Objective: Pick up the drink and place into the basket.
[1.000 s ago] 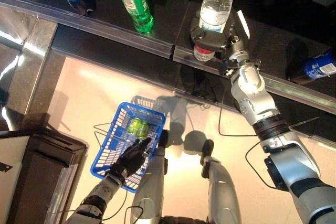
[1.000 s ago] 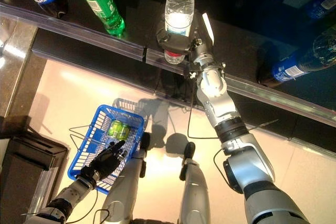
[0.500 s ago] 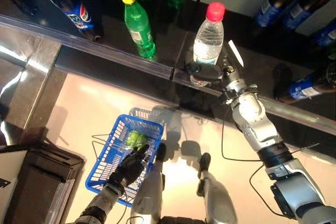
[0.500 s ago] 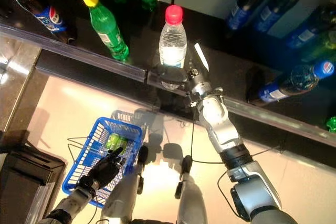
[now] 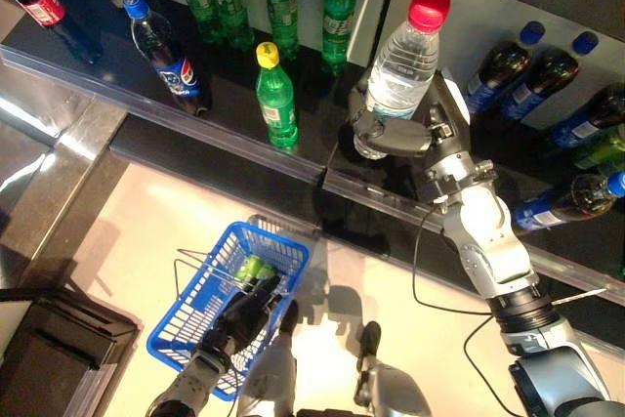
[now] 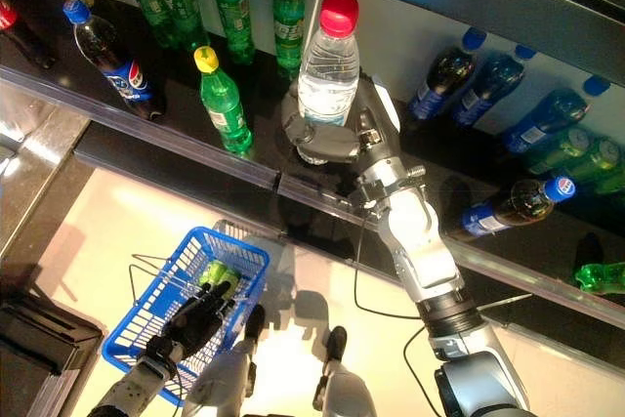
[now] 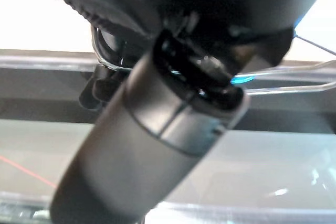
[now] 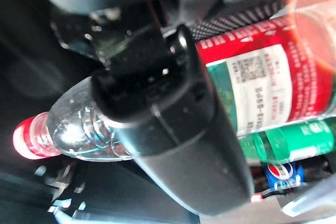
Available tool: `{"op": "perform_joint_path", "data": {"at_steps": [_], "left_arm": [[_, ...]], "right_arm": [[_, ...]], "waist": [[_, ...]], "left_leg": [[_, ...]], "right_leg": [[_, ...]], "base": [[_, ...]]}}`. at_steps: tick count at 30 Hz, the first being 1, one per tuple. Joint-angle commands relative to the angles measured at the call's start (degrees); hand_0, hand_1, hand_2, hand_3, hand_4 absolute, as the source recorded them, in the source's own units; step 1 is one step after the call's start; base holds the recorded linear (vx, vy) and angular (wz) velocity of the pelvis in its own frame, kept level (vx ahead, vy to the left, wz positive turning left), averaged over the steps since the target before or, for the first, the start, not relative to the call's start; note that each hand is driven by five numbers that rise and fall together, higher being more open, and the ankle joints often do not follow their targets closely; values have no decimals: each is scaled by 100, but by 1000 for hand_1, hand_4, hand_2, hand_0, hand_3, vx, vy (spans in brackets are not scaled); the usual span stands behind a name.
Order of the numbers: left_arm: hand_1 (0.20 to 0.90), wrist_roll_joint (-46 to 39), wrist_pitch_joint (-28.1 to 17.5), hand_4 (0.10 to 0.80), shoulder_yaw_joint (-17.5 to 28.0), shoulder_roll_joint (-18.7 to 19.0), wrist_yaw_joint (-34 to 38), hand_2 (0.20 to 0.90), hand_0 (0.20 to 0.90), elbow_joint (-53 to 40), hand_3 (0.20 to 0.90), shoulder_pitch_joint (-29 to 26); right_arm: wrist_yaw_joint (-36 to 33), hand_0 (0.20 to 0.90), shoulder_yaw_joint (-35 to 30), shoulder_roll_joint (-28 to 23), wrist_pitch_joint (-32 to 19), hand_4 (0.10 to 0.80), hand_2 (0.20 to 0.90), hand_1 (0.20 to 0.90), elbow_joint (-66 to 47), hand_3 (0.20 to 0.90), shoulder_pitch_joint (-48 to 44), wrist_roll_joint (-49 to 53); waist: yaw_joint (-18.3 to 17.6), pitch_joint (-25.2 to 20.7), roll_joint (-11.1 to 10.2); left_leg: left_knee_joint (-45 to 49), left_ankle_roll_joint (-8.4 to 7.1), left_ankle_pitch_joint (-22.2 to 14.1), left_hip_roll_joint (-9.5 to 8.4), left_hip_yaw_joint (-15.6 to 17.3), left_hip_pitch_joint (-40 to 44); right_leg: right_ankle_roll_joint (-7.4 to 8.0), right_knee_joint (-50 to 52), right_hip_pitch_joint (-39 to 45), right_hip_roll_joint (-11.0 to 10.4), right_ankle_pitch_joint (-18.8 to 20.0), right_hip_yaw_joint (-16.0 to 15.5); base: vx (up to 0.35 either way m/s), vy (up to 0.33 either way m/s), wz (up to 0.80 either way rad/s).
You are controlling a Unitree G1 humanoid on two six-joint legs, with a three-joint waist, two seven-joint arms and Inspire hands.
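- Left eye view: the right hand [image 5: 395, 134] has its fingers wrapped round the lower body of the clear water bottle [image 5: 402, 65], red cap upward, above the shelf edge [image 5: 234, 148].
- Right eye view: the left hand [image 6: 195, 312] rests on the blue basket [image 6: 146, 305], well below the bottle; its grasp cannot be judged.
- Right wrist view: the bottle lies across the curled fingers [image 8: 173, 129].

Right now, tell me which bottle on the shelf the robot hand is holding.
The clear water bottle with the red cap: the right robot hand is curled round its lower body. The green and dark bottles beside it stand untouched.
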Motion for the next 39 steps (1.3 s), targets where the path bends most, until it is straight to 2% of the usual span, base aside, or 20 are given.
{"op": "perform_joint_path", "data": {"at_steps": [1,22,31,39], "left_arm": [[300,-251,-432,100,-207,-387,-1350,300,300,-552,200,173],[300,-483,-336,100,-235,-294,-1202,300,300,-2478,200,314],[300,-476,-301,100,-597,-105,-906,300,300,-4135,200,176],[300,-439,-372,100,-758,21,-659,300,300,-4982,200,87]], "right_arm": [[215,300,-130,208,-708,100,300,300,-574,200,314,183],[364,300,34,208,-721,100,300,300,-556,200,704,456],[432,300,328,221,-650,100,300,300,-608,200,789,423],[466,300,762,310,-532,100,300,300,-512,200,631,358]], "waist": [[-28,-2046,68],[227,-2247,34],[367,-2235,24],[621,-2257,0]], "left_leg": [[-14,-65,-256,75,166,85],[-14,-22,-341,52,-2,333],[-14,-3,-317,17,-165,334],[-14,7,-277,-37,-389,311]], "right_leg": [[-78,-5,-152,-39,199,-119],[-70,-11,169,-59,103,-366],[-71,0,231,-65,88,-479],[-89,4,317,-75,45,-704]], "base": [[49,15,0],[13,3,5],[-2,-5,7],[-4,0,16]]}}
